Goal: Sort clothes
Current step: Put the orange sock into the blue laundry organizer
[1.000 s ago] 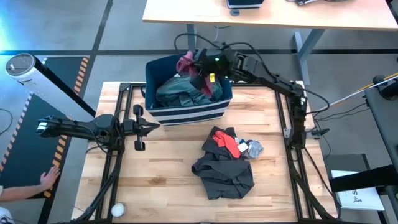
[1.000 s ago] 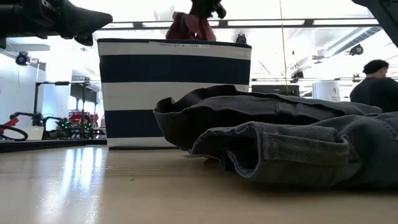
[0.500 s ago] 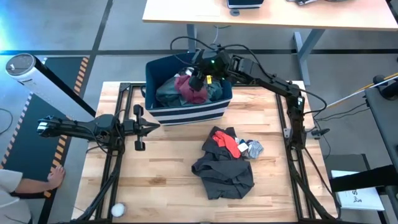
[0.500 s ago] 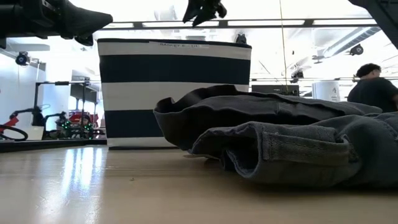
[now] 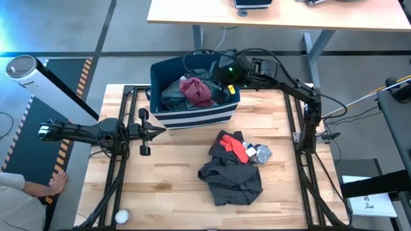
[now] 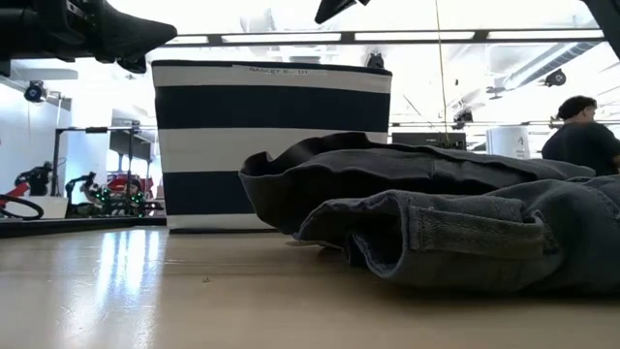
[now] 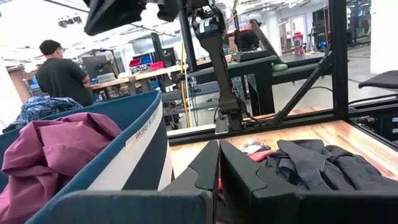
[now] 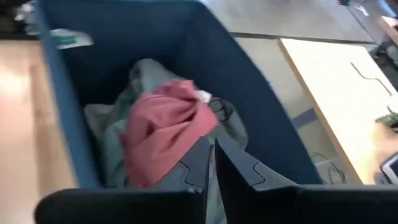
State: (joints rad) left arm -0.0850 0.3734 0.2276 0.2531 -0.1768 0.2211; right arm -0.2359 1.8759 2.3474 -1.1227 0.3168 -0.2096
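Note:
The clothes lie in two places. A maroon-red garment [image 5: 196, 91] [image 8: 163, 127] rests on a teal-grey one [image 5: 173, 96] inside the navy striped bin [image 5: 192, 117]. On the table sits a pile: a dark charcoal garment [image 5: 231, 178] [image 6: 436, 223], with a red piece [image 5: 235, 147] and a small grey piece [image 5: 262, 153] at its far end. My right gripper [image 5: 220, 78] [image 8: 211, 149] hovers shut over the bin's right part, touching nothing. My left gripper [image 5: 160, 130] [image 7: 217, 163] waits shut beside the bin's near left corner.
A small white ball [image 5: 122, 216] lies at the table's near left corner. Black frame rails [image 5: 302, 147] run along both table sides. A person's hand [image 5: 54, 183] rests left of the table; another person [image 6: 581, 136] stands in the room behind.
My right gripper has let go of the maroon-red garment, which has dropped from above the bin's far edge onto the teal-grey garment inside. The gripper has then moved up and toward the table's right edge.

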